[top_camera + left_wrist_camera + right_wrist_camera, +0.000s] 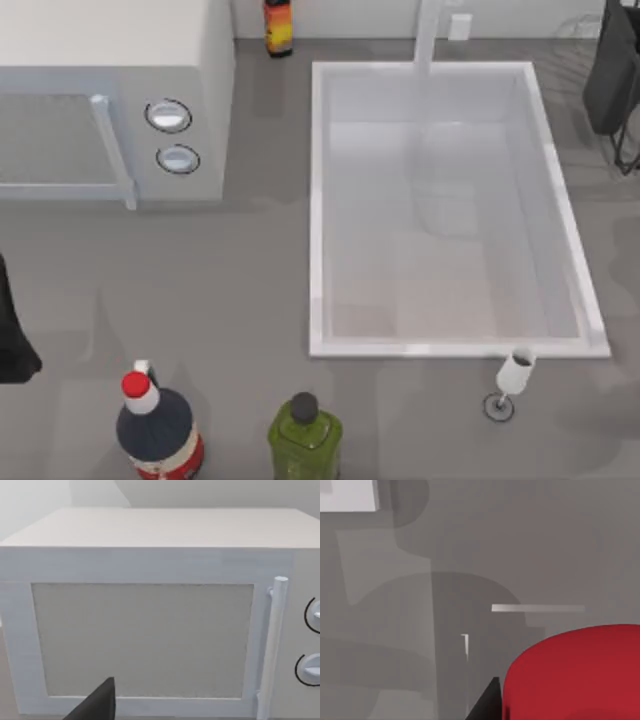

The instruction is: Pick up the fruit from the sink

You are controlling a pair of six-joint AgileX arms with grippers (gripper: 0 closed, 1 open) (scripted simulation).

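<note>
The bright-red fruit [570, 670] hangs close under the right wrist camera, above bare grey table. My right gripper [560, 707] is shut on it, and one dark finger [482, 705] shows beside it. In the top view my right arm [612, 70] is out of sight. The sink is a white basin, pale grey inside, with a white tap [428, 35] at its far end. My left arm [15, 340] is parked at the left edge, and its gripper [97, 705] faces the microwave door.
A white microwave [110, 90] stands at the far left. A red-capped dark bottle [155, 430] and a green bottle [305, 435] stand at the front. A small wine glass [512, 380] sits by the sink's front right corner. Another bottle [278, 25] stands at the back.
</note>
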